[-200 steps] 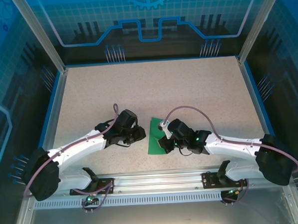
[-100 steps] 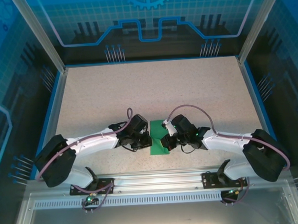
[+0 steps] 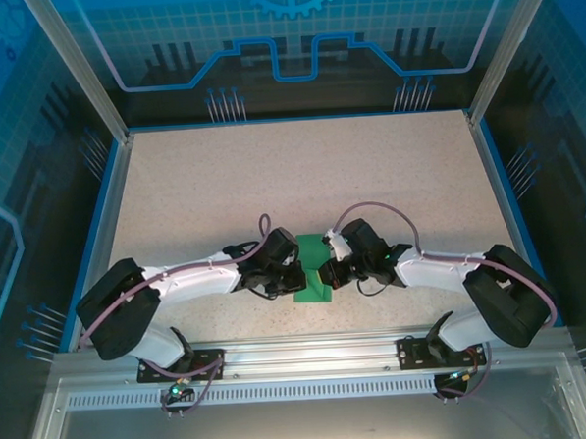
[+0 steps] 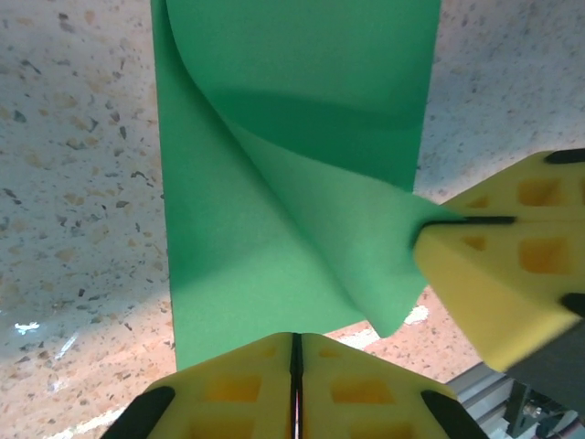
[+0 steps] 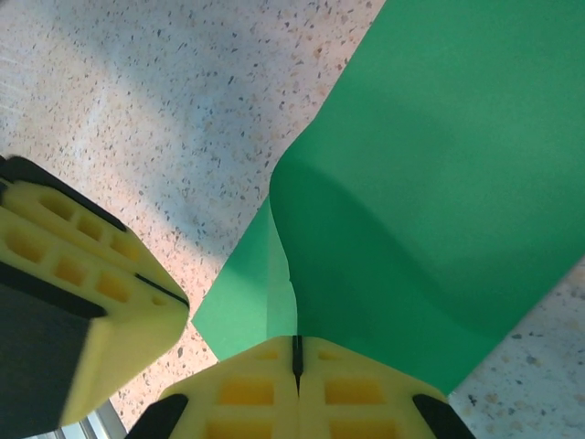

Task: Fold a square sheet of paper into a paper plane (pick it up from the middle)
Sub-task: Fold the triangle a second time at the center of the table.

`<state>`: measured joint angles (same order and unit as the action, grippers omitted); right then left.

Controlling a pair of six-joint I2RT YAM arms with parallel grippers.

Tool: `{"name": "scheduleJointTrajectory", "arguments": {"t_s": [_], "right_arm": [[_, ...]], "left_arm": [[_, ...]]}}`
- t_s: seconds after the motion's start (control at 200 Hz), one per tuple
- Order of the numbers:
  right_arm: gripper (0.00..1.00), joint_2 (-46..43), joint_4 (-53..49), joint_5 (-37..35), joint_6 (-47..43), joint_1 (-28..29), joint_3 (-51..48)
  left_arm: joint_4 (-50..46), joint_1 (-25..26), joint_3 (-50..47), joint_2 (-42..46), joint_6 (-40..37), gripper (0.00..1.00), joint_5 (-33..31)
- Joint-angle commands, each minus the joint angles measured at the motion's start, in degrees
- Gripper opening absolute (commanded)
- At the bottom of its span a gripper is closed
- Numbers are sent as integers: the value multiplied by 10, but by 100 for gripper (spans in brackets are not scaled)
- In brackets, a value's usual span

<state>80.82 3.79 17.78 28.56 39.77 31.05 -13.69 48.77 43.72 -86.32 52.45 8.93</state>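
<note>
Near the front edge of the speckled table (image 3: 300,170), between the two arms, lies the square sheet of paper (image 3: 313,291). It is bright green. From above it looks like a narrow strip, because one part is lifted and curled over the rest.

On its left side is the left gripper (image 3: 295,276). Its yellow fingers (image 4: 242,384) are pressed tight together, with just a thin dark line between them. They are above the paper right at its near edge and pinch nothing there.

On the other side is the right gripper (image 3: 326,274). Its yellow fingers (image 5: 352,389) are squeezed together too. They hold the lifted part of the paper. That part rises off the table in a soft bend and makes a shadow on the green under it.

The two grippers are very close to each other, with the paper between them. The far end of the paper lies flat on the table.
</note>
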Motion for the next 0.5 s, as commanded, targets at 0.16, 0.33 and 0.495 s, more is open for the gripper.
{"name": "scheduleJointTrajectory", "arguments": {"t_s": [0.16, 0.33, 0.495], "right_arm": [[6, 10, 12, 31, -7, -28, -6], [7, 20, -2, 39, -31, -42, 1], [7, 38, -10, 46, -52, -50, 14]], "left_arm": [[6, 11, 17, -46, -1, 11, 6], [-7, 16, 24, -67, -6, 9, -3], [-16, 19, 26, -74, -8, 9, -12]]}}
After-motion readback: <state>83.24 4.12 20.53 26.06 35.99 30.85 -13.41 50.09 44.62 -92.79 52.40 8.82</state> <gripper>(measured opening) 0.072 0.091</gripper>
